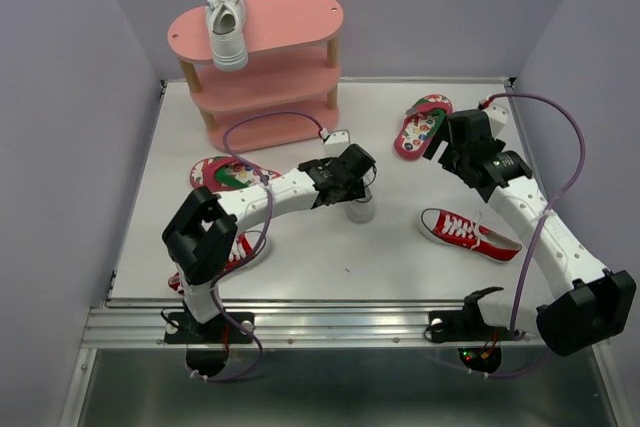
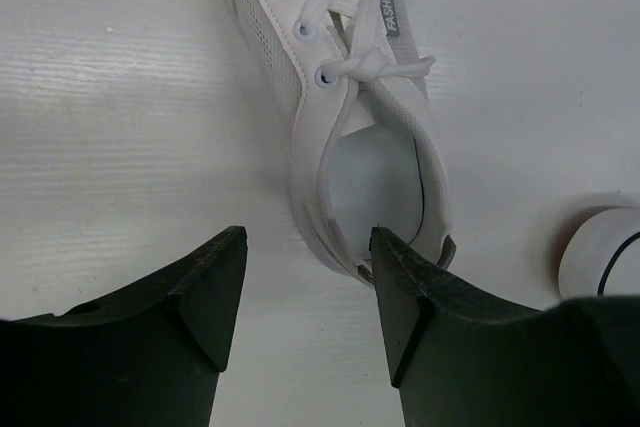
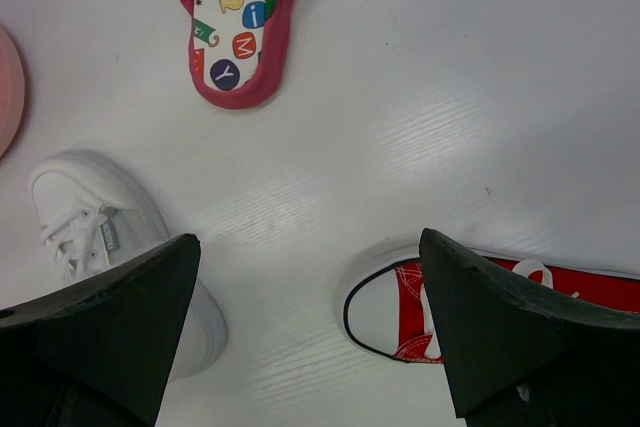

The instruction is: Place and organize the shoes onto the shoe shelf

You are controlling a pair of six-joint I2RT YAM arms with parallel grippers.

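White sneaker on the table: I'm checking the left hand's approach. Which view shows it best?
Left wrist: the white sneaker is in the upper middle of the frame, laces and heel opening clear. From the top it is mostly hidden under the left arm; the right wrist shows its toe, laces and heel, partly behind the right hand.

Pink shelf (image 1: 290, 22) at far-left corner of table (image 1: 400, 267), white sneaker (image 1: 226, 29) on top board. Second white sneaker (image 2: 340, 97) mid-table; red sneaker (image 1: 468, 233) and flip-flop (image 1: 421, 127) toward right edge.
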